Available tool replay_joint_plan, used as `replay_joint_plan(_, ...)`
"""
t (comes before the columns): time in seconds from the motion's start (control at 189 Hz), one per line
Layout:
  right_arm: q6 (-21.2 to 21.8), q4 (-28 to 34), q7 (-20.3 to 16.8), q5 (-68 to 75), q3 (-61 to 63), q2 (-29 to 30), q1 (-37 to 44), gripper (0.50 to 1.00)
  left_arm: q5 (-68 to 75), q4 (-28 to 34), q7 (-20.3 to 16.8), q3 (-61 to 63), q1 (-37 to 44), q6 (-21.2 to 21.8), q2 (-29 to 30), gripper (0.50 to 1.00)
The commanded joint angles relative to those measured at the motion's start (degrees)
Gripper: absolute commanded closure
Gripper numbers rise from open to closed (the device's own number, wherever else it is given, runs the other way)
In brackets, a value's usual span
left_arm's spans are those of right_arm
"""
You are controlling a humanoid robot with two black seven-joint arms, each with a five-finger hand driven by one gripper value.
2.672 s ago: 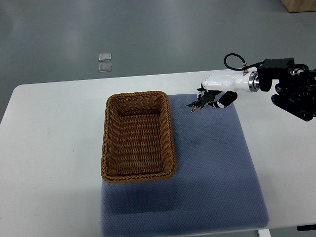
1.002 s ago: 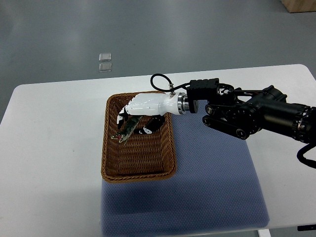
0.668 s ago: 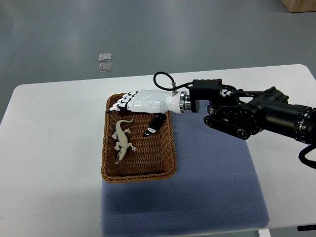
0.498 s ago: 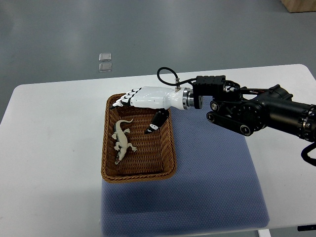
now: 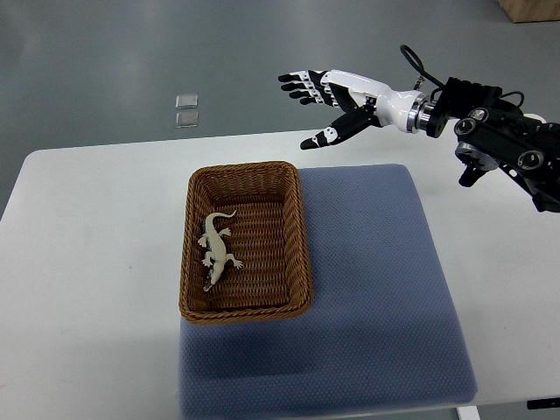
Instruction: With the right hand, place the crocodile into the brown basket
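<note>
The crocodile (image 5: 215, 248), a pale toy lying belly up, rests inside the brown wicker basket (image 5: 294, 229) toward its left side. My right hand (image 5: 317, 101) is raised high beyond the table's far edge, up and to the right of the basket, its white fingers with black tips spread wide and holding nothing. Its black arm comes in from the right edge. The left arm does not show.
The basket stands partly on a blue-grey mat (image 5: 376, 289) that covers the right half of the white table (image 5: 87, 262). Two small clear squares (image 5: 185, 110) lie on the grey floor beyond the table.
The right hand carried the crocodile from the mat over the basket, let it go there, then opened and pulled back up and to the right. The crocodile now lies still in the basket.
</note>
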Motion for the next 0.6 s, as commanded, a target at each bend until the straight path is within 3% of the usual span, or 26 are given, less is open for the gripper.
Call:
replay_joint_plan(0.0, 0.8, -1.0, -3.7, 8.5, 2.0, -0.6, -2.9, 0.572, 0.0, 0.0, 0.0, 0.0, 0.0, 0.0, 0.0, 0.5)
replay_joint_plan(0.254, 5.5, -8.6, -10.0, 30.3, 4.1, -0.4, -7.5, 0.572, 0.0, 0.0, 0.0, 0.0, 0.1, 0.0, 0.0, 0.5)
replay_joint_plan(0.594, 9.0, -11.2, -11.7, 39.1, 4.4, -0.5, -11.4, 0.572, 0.0, 0.0, 0.0, 0.0, 0.1, 0.0, 0.0, 0.5)
